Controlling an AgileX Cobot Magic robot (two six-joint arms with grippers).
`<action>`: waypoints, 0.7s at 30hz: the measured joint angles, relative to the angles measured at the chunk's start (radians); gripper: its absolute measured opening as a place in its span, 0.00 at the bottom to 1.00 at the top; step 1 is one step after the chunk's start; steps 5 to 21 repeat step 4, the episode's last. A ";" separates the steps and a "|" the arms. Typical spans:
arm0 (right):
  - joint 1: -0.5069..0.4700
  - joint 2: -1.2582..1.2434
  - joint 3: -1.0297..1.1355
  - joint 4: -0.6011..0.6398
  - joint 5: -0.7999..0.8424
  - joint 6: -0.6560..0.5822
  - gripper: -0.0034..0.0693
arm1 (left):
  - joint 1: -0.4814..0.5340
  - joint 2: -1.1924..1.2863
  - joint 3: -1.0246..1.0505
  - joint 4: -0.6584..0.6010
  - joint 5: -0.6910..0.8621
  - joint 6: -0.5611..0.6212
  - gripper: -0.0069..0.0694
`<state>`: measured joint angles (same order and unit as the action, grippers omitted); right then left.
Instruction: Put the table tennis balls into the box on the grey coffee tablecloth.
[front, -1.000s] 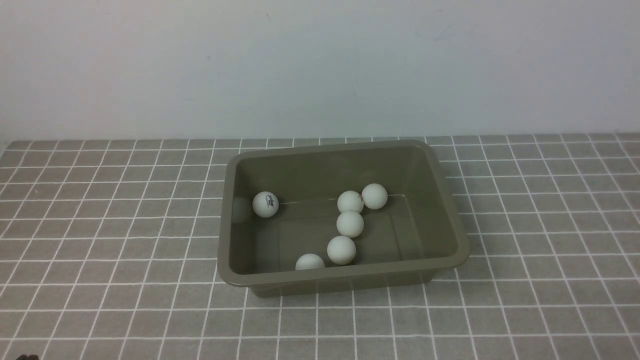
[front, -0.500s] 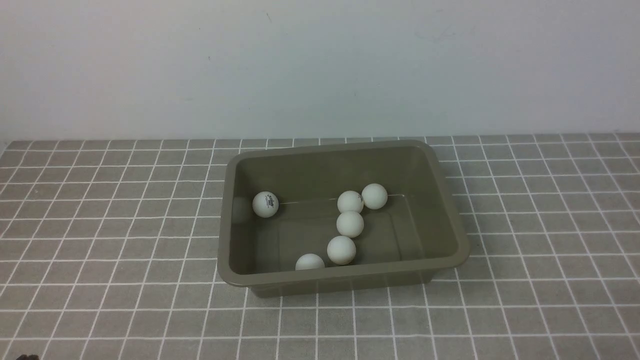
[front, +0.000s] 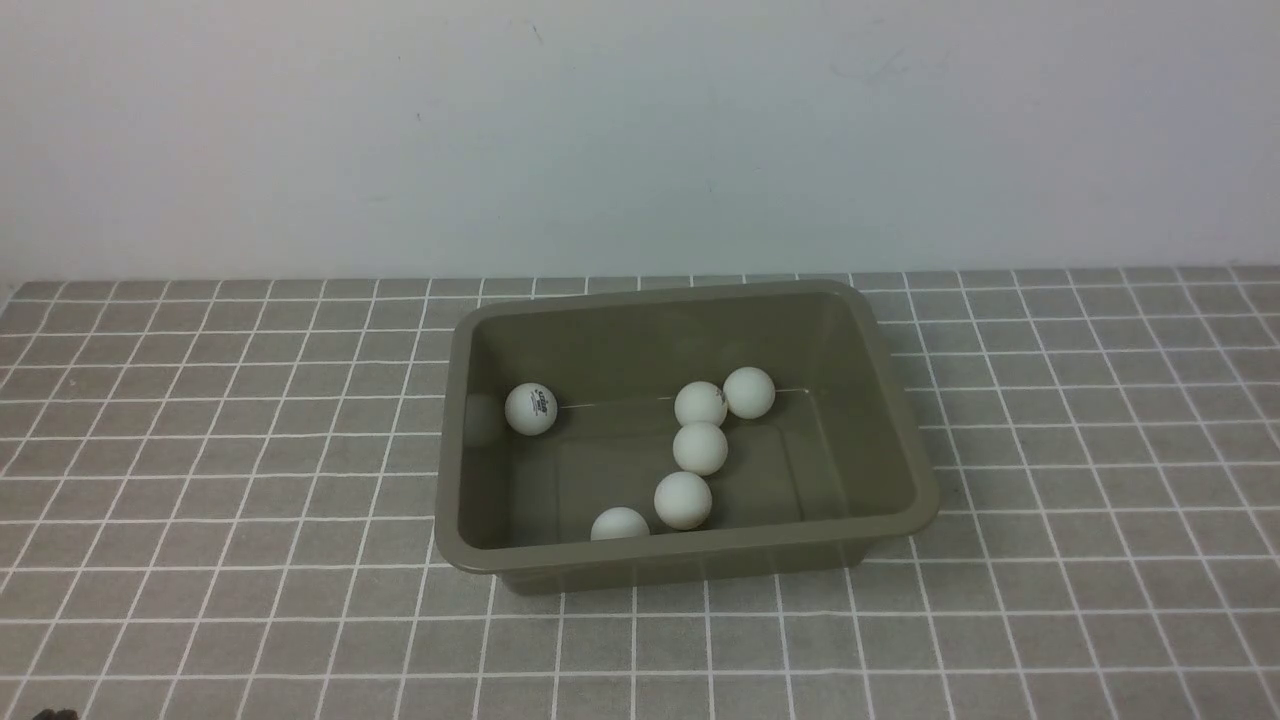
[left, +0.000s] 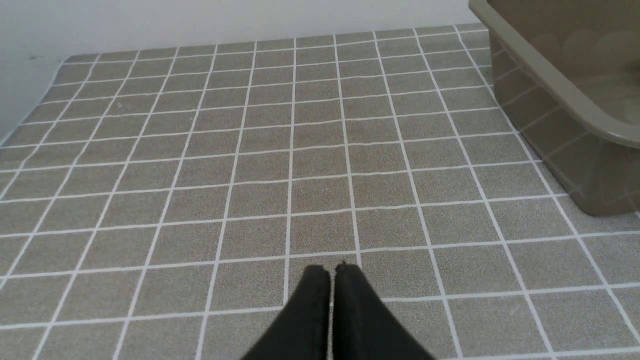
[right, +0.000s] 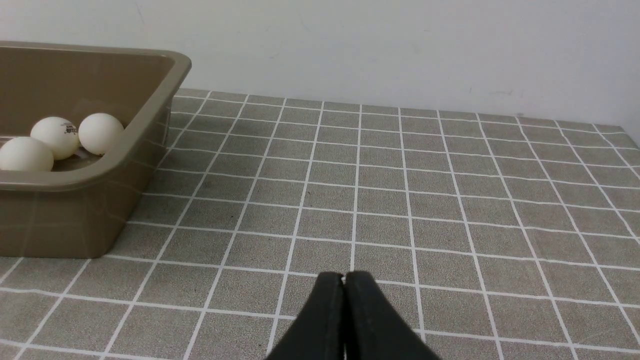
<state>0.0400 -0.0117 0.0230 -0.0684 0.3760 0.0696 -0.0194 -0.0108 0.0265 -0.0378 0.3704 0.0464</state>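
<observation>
Front view gives me the grey coffee tablecloth (front: 200, 450) with the box (front: 900, 420) at its middle, all six table tennis balls (front: 700, 448) lying inside. My left gripper (left: 332, 272) and right gripper (right: 344, 277) sit low over bare cloth either side of it, fingers pressed together, holding nothing.

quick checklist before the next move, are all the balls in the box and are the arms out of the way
1. Balls in the box: six counted inside in the front view. ok
2. Stray balls on the tablecloth: none seen in any view. ok
3. Box resting flat on the cloth: ok
4. Left gripper: shut, empty, low over bare cloth beside the box. ok
5. Right gripper: shut, empty, apart from the box. ok
6. Anything beyond the cameras' edges: cannot tell
</observation>
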 joint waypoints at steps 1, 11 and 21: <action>0.000 0.000 0.000 0.000 0.000 0.000 0.03 | 0.000 0.000 0.000 0.000 0.000 0.000 0.08; 0.000 0.000 0.000 0.000 0.000 0.000 0.03 | 0.000 0.000 0.000 0.000 0.000 0.000 0.08; 0.000 0.000 0.000 0.000 0.000 0.000 0.03 | 0.000 0.000 0.000 0.000 0.000 0.000 0.08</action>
